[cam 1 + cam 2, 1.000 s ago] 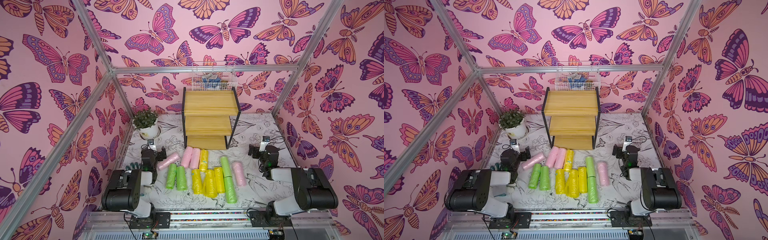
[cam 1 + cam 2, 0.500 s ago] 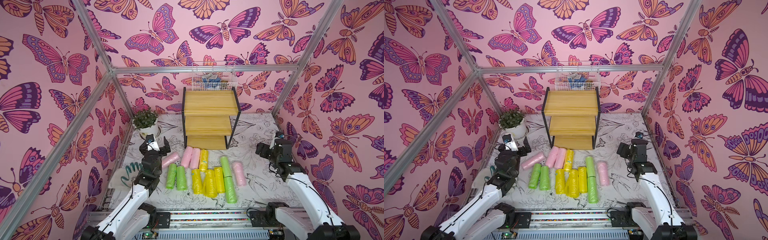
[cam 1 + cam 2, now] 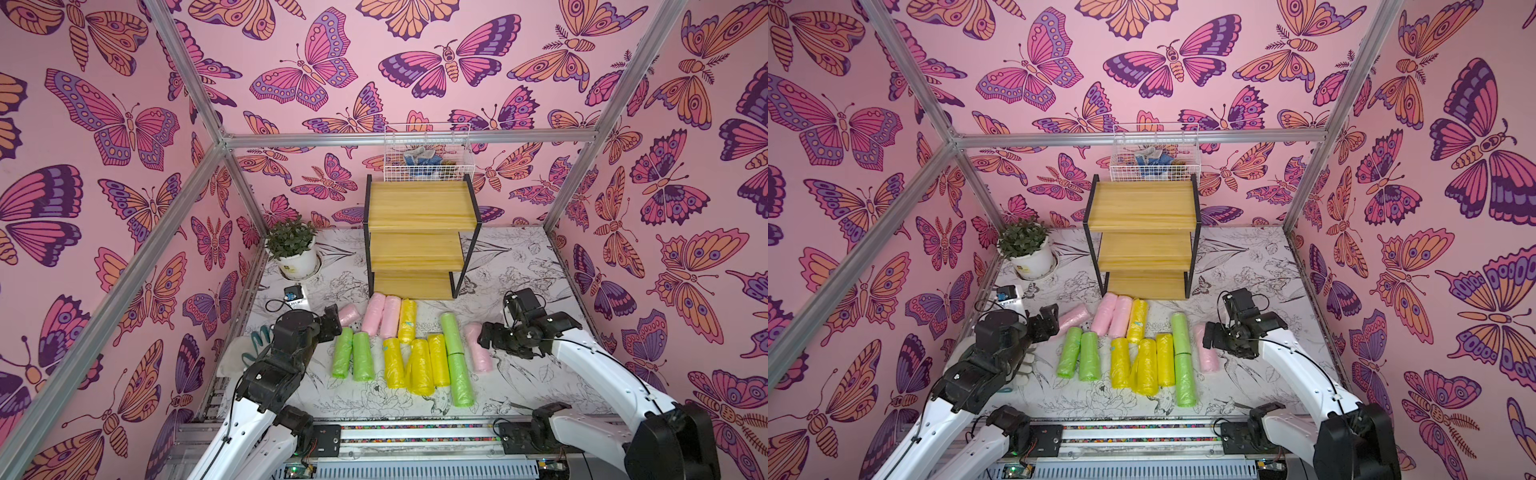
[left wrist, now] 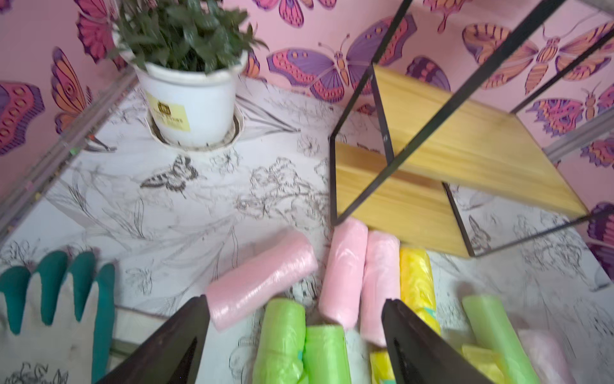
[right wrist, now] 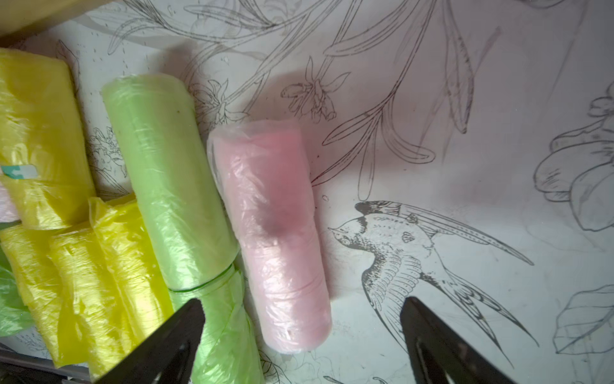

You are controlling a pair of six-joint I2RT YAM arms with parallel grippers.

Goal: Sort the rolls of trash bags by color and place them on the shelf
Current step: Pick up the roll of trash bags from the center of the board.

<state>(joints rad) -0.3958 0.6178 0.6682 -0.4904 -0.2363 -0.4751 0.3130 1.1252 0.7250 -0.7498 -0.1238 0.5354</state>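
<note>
Fingers of left gripper spread wide, holding nothing; right gripper likewise agape, empty. Twelve crinkly thin-plastic rolls of trash bags, lime green, yellow, pale pink, lie unsorted on flower-print white tabletop just before three-tier light-wood, black-framed shelf. Versus a second ago: both arms unfolded forward, left over leftmost rolls, right over end pale pink roll; rolls unmoved.

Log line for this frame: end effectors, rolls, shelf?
left end effector: open, by slanted pink roll | right end effector: open, over lone pink roll | rolls: all on table | shelf: bare
</note>
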